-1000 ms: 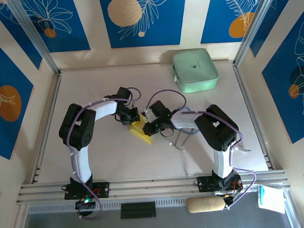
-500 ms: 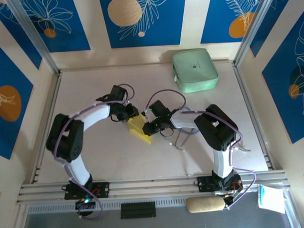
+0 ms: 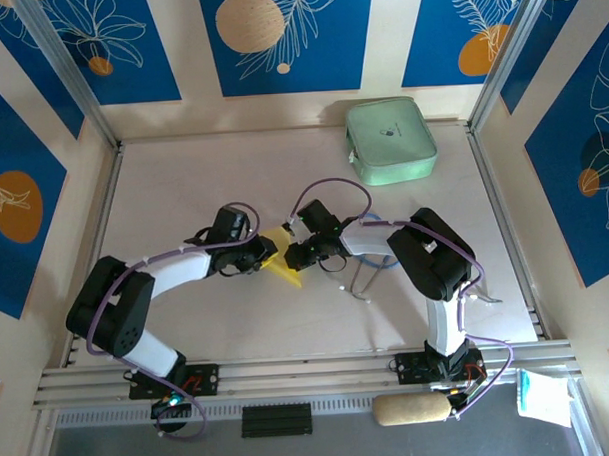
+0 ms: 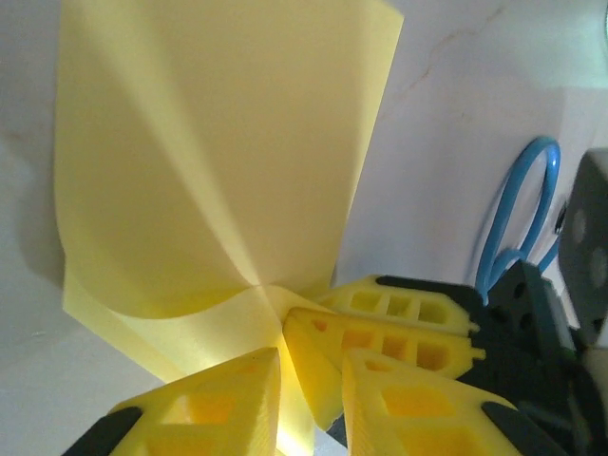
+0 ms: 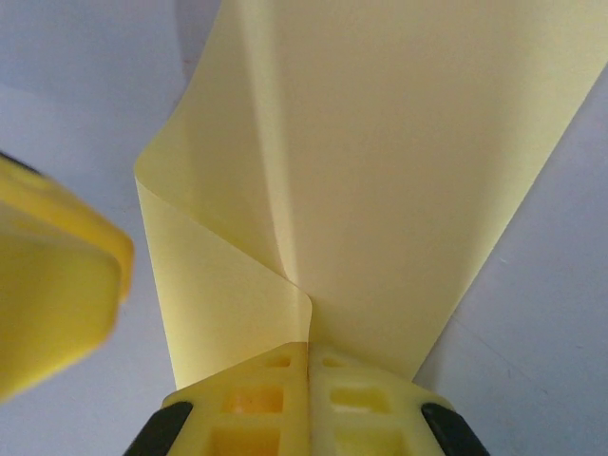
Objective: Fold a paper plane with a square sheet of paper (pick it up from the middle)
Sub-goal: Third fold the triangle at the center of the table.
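The yellow sheet of paper lies partly folded at mid-table, with creases fanning out from one point. My right gripper is shut on the sheet's edge, where one flap curls over beside the pinch. From the left, my left gripper reaches in low. Its yellow fingers stand apart, and the paper's near edge runs into the gap between them. The right gripper's fingers sit just beside that gap. No narrow dart shape is visible.
A mint-green case rests at the back right of the table. A blue looped cable lies behind the right gripper, near its arm. Rails run along the table's sides and front.
The left arm's elbow has swung further to the left, and its gripper has risen a little at the paper's left side. The right gripper and the paper have stayed put.
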`<state>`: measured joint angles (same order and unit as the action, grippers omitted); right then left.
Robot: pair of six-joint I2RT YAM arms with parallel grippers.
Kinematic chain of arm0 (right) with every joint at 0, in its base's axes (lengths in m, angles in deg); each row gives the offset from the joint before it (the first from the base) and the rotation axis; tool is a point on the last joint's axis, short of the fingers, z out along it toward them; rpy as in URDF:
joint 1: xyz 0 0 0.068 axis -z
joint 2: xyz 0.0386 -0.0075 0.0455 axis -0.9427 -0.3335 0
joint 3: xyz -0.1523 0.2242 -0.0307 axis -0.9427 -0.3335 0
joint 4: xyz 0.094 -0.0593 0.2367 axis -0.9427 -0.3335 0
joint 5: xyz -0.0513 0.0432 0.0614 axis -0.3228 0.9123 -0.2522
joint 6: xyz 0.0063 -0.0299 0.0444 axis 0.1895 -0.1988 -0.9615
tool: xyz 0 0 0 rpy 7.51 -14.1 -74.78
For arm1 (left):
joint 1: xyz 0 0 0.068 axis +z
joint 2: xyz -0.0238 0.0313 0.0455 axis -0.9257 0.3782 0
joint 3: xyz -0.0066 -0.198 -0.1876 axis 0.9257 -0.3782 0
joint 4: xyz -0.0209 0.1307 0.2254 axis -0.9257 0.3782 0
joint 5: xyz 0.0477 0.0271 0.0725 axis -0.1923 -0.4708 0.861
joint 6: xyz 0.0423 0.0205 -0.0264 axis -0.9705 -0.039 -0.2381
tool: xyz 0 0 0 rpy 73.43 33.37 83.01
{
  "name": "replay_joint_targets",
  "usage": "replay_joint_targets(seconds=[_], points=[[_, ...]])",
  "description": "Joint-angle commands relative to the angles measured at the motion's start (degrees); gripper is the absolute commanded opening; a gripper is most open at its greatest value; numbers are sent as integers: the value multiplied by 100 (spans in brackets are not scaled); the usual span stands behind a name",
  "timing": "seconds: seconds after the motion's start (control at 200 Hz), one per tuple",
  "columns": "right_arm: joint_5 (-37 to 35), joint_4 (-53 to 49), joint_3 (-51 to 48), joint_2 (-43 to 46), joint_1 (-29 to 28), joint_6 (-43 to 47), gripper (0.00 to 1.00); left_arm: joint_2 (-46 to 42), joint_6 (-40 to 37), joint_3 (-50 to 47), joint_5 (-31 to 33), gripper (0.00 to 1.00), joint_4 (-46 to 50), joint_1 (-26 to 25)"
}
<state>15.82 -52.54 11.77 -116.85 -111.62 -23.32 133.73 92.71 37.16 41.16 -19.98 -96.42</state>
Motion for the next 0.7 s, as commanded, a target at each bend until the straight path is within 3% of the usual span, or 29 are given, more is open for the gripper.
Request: replay_joint_targets(seconds=[0.0, 0.69], points=[[39, -263, 120, -154, 14, -53, 0, 89, 332, -155, -37, 21, -530, -53], [-5, -355, 150, -204, 15, -61, 0, 605, 352, -410, -237, 13, -1119, -107]])
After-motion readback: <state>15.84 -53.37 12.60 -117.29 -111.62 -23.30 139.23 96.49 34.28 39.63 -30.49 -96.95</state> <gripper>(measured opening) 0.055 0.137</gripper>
